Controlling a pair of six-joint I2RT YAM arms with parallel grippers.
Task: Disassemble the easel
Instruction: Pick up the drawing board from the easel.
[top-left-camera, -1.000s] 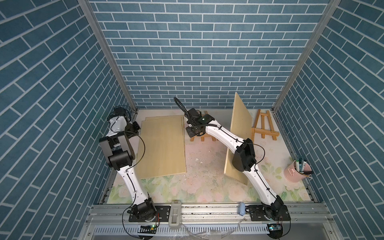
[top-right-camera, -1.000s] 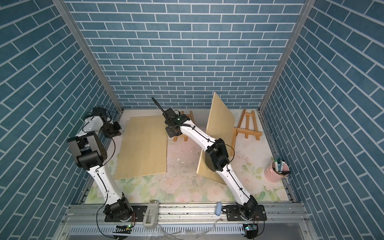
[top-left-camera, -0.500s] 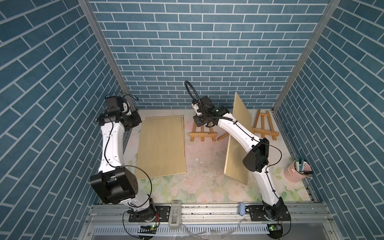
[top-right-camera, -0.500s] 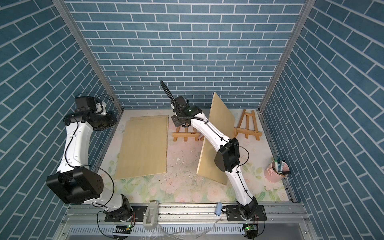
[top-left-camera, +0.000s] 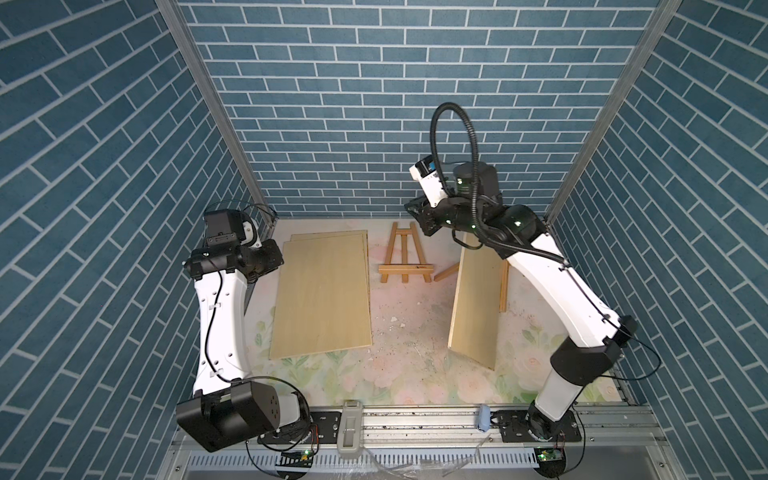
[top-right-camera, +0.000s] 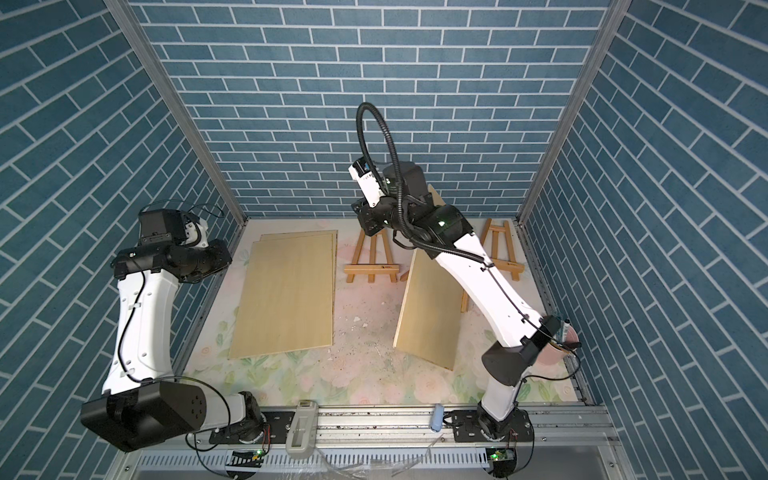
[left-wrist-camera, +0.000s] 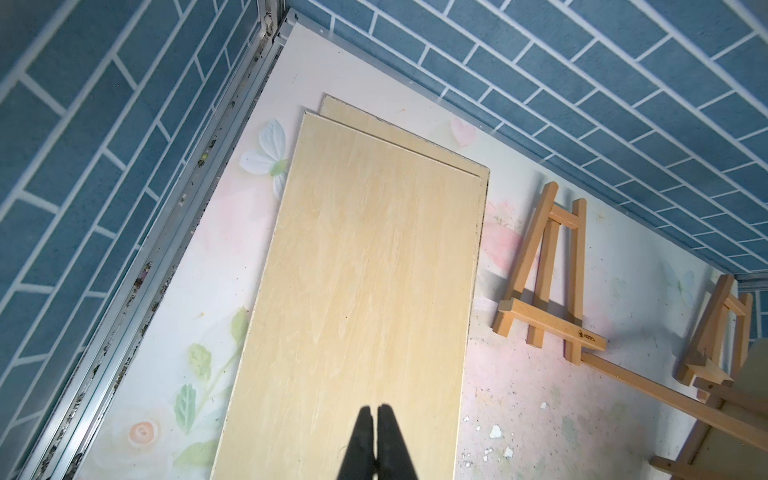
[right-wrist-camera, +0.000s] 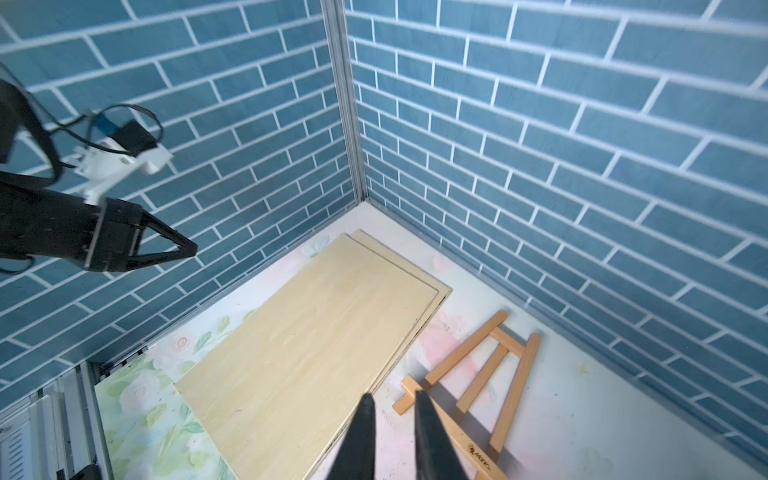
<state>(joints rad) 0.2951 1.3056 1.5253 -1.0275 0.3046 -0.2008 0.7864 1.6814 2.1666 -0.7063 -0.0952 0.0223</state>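
The easel (top-left-camera: 405, 269) is a small pale-wood A-frame with a ledge bar across its feet. It sits near the middle of the table's (top-left-camera: 407, 374) back edge. I cannot tell whether it stands or lies flat. A second easel (left-wrist-camera: 704, 370) is half hidden by a leaning board (top-right-camera: 430, 307). The long axis runs front to back, apex toward the back edge. The left gripper (left-wrist-camera: 375, 409) is pressed together and the right gripper (right-wrist-camera: 392, 399) is slightly spread; both are empty.

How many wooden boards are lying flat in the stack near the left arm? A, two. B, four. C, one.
A: in the left wrist view, a second board shows its edge from under the top board.
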